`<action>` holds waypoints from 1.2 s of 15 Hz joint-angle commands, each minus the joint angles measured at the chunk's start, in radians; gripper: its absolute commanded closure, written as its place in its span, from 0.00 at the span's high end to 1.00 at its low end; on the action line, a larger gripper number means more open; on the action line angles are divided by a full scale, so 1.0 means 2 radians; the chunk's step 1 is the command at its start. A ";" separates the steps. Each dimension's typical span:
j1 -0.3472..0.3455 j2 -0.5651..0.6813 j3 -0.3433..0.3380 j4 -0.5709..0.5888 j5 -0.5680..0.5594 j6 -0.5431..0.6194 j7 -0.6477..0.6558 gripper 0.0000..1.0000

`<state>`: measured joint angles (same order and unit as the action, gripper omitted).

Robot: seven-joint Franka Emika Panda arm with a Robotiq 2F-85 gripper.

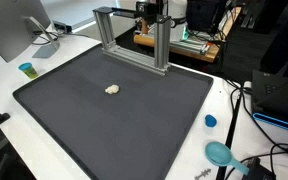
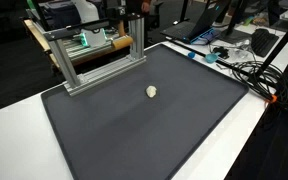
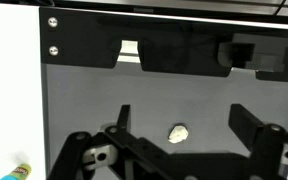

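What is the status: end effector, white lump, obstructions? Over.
End effector open, above dark mat. White lump on it, framed between the fingers in wrist view, untouched. Nothing near it; metal frame stands apart.

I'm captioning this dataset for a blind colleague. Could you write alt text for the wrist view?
The open claw hangs over a dark mat, its two fingers apart with a small pale lump lying on the mat between them, untouched. A dark bolted bar crosses the top, and a strip of white table runs down the left edge.
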<state>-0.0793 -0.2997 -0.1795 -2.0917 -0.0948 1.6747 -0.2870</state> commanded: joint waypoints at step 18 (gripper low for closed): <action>0.000 -0.067 0.023 -0.058 0.051 0.000 0.070 1.00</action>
<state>-0.0761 -0.4355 -0.1364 -2.2111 0.0063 1.6768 -0.1454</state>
